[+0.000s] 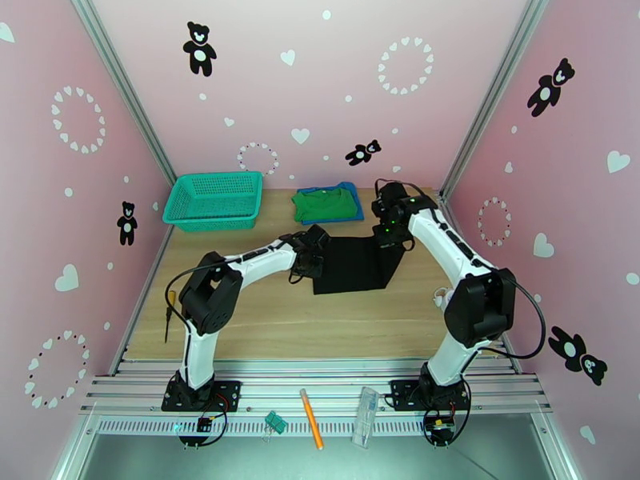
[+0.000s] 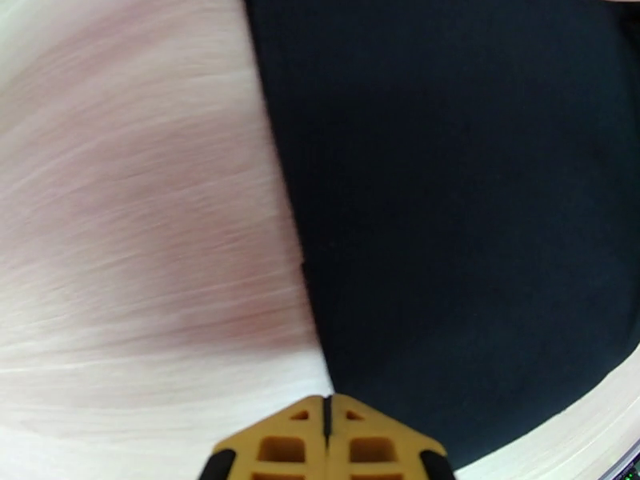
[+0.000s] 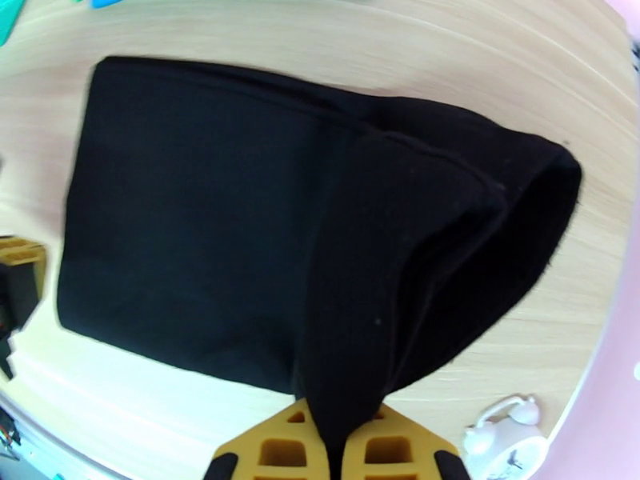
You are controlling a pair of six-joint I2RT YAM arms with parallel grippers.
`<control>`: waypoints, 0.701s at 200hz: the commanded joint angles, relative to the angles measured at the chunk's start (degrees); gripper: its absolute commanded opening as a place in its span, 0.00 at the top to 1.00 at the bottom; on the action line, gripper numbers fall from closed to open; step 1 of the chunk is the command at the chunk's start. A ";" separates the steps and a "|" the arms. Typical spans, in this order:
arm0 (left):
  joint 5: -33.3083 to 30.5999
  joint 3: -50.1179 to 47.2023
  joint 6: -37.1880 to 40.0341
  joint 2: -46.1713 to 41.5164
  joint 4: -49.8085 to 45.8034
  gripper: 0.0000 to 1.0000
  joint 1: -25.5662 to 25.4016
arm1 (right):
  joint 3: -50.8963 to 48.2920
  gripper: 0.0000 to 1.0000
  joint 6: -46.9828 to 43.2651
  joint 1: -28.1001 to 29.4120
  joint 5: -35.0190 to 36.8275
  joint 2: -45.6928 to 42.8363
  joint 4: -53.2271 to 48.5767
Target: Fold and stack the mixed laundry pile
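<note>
The right end effector (image 3: 336,432) pinches a lifted fold of the limp, light black garment (image 3: 200,234). The left end effector (image 2: 326,410) is closed at its opposite edge. Corners look the best holds.

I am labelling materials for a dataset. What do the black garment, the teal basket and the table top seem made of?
The black garment looks like soft matte cloth: it drapes and folds limply. The teal basket seems rigid moulded plastic, given its regular mesh holes. The table top is pale wood or wood-look laminate; grain lines show, but not which.
</note>
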 commanded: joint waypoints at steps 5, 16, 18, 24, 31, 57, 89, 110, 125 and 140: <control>2.03 -1.40 0.07 3.02 2.95 1.00 0.71 | 2.82 1.00 3.41 2.01 -2.76 1.54 -1.51; 1.28 -2.31 0.05 3.47 3.65 1.00 0.72 | 3.29 1.00 4.40 2.73 -3.02 2.04 -1.34; 1.27 -2.60 0.09 3.53 3.80 1.00 0.72 | 3.39 1.00 4.57 2.89 -3.06 2.04 -1.32; 1.29 -3.24 0.07 3.64 4.25 1.00 0.88 | 3.70 1.00 5.09 3.27 -3.33 2.43 -1.19; 1.59 -3.99 0.01 3.81 4.84 1.00 1.10 | 4.06 1.00 5.68 3.71 -3.66 2.85 -1.06; 2.20 -6.30 -0.02 4.62 6.60 1.00 1.29 | 5.45 1.00 8.55 5.38 -5.28 4.29 -0.08; 2.63 -8.45 -0.32 5.36 7.98 1.00 1.42 | 6.92 1.00 12.41 8.10 -6.80 5.86 1.88; 2.76 -9.26 -0.46 5.36 8.64 1.00 1.37 | 6.94 1.00 14.80 10.27 -6.89 7.05 3.48; 2.79 -9.57 -0.46 5.21 8.83 1.00 1.39 | 6.74 1.00 16.41 11.83 -7.11 8.05 4.79; 2.85 -9.79 -0.46 5.04 8.98 1.00 1.42 | 6.46 1.00 18.10 13.40 -7.20 9.13 6.33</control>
